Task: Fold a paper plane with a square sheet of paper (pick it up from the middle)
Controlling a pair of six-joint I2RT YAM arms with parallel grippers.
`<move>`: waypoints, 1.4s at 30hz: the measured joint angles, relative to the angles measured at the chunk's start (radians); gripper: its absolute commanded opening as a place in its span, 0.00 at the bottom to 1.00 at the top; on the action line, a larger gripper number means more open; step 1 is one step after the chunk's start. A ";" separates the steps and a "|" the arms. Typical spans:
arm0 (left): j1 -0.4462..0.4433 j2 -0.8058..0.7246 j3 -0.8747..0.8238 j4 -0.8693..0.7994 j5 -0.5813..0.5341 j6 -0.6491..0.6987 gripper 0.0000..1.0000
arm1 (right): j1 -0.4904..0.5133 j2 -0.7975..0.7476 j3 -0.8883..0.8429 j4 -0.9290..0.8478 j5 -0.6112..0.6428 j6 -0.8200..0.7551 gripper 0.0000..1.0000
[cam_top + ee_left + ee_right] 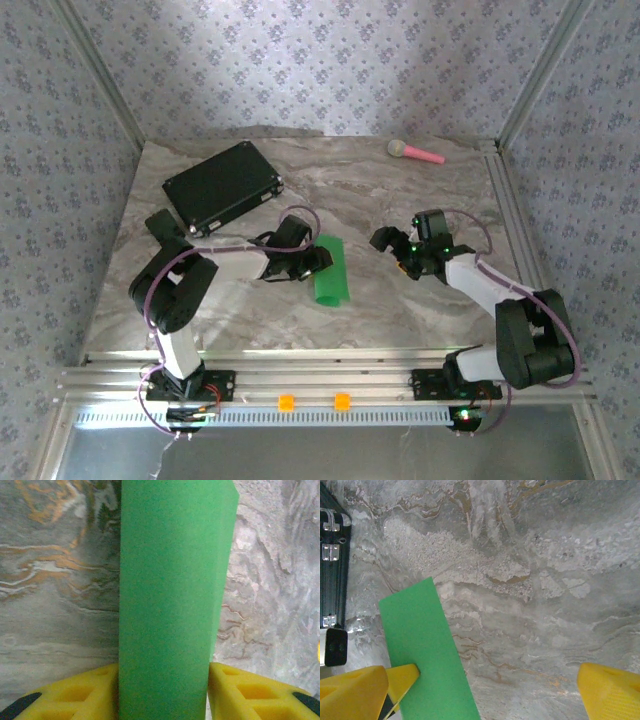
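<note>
The square sheet of paper [331, 275] is bright green and bent over into a narrow strip on the marble table, at the centre. In the left wrist view the green paper [170, 590] runs up the middle, its right side curving under. My left gripper [164, 685] is opening around it, one yellow finger [90, 690] beside each long side. From above, the left gripper [312, 262] meets the strip from the left. My right gripper [392, 250] hangs open to the strip's right. The right wrist view has the paper [422, 645] at lower left and that gripper [480, 700] wide open over bare table.
A black rectangular case [222, 185] lies at the back left, its latched edge [332, 555] close to the paper. A pink-handled microphone-like toy [415, 152] rests at the back right. Metal rails line the near edge and right side of the table [400, 320].
</note>
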 measured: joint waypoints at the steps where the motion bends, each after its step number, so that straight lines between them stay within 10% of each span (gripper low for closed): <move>1: 0.000 0.000 0.000 -0.004 -0.002 0.003 0.50 | 0.003 0.000 0.000 0.003 0.000 0.000 0.99; 21: 0.016 -0.019 0.121 -0.373 -0.148 0.333 0.64 | 0.061 0.063 0.028 0.038 -0.043 -0.031 0.98; 42: 0.016 0.023 0.184 -0.446 -0.155 0.385 0.72 | 0.110 0.181 0.046 0.121 -0.134 -0.045 0.77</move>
